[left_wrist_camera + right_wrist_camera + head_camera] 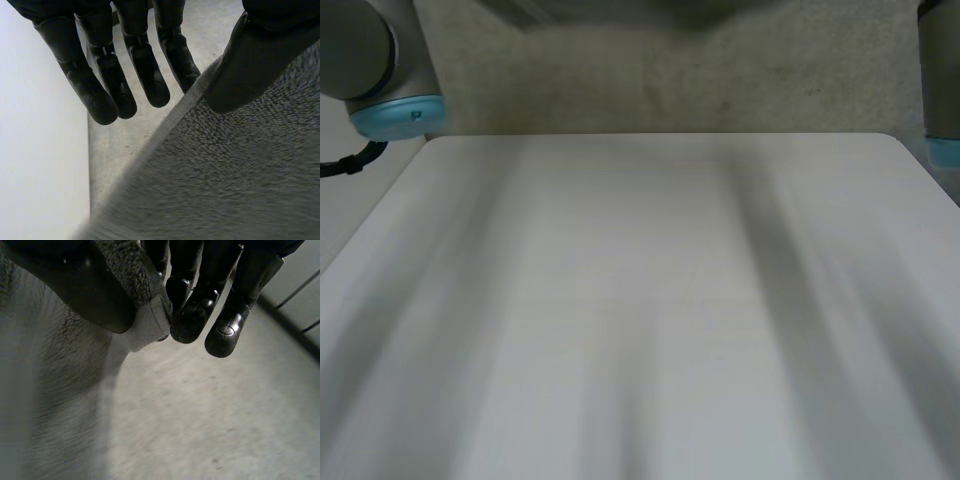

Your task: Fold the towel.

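Pinching a grey terry-cloth towel (225, 175) with the black left hand (145, 65): thumb laid flat on the looped pile just inside the towel's woven hem, fingers straight and close together on the far side of that hem, nearest fingertip touching it. A narrow grip, with the towel's edge caught between thumb and that finger. Beyond the towel's hem and under the fingers, a speckled grey wall and a plain white surface, too little of it shown to tell what it is.

Clamping the same towel (60, 390) with the black right hand (200, 305) as well: thumb pressed on the pile side, curled fingertips closed against the towel's hemmed corner (150, 322), which pokes out pale between them. Again a tight, narrow hold on cloth. Below that corner, the rest of the towel falling away in a slack fold, with a pale speckled wall (200, 415) beside it.

From the head camera: a white worktop (640, 300) with rounded corners, the grey left arm (370, 60) with its light-blue cap, the right arm (940, 70) likewise, and a beige wall (670, 80).
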Available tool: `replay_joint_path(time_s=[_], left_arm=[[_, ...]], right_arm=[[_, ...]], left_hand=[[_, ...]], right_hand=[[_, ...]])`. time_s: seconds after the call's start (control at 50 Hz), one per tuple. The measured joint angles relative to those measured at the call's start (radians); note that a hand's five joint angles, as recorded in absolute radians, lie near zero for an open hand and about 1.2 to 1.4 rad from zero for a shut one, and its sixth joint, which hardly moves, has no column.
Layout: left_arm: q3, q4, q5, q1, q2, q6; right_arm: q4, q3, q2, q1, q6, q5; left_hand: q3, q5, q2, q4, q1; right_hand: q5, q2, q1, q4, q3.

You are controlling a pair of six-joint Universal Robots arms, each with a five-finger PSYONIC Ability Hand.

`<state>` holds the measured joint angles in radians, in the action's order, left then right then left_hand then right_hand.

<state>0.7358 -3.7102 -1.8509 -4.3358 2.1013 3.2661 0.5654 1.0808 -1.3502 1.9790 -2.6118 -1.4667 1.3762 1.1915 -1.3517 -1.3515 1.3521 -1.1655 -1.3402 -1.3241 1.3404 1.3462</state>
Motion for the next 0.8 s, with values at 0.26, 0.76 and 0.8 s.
replay_joint_path(time_s=[0.26, 0.76, 0.8], left_arm=[[0.589, -0.007, 0.230, -0.089, -0.145, 0.019], [1.198, -0.284, 0.362, -0.201, -0.093, 0.389], [1.198, -0.284, 0.361, -0.204, -0.091, 0.407]], right_arm=[[-0.489, 0.037, 0.065, 0.002, 0.050, 0.141], [-0.459, 0.554, 0.199, -0.035, 0.114, 0.135], [-0.434, 0.584, 0.173, -0.046, 0.106, 0.132]], left_hand=[[0.003, 0.004, -0.004, 0.000, 0.000], [0.006, 0.004, -0.005, 0.000, 0.000], [-0.002, -0.001, -0.002, 0.001, -0.002]], right_hand=[[0.000, 0.000, -0.002, 0.000, 0.002], [0.000, 0.000, -0.002, 0.000, 0.002], [0.000, 0.000, -0.002, 0.000, 0.002]])
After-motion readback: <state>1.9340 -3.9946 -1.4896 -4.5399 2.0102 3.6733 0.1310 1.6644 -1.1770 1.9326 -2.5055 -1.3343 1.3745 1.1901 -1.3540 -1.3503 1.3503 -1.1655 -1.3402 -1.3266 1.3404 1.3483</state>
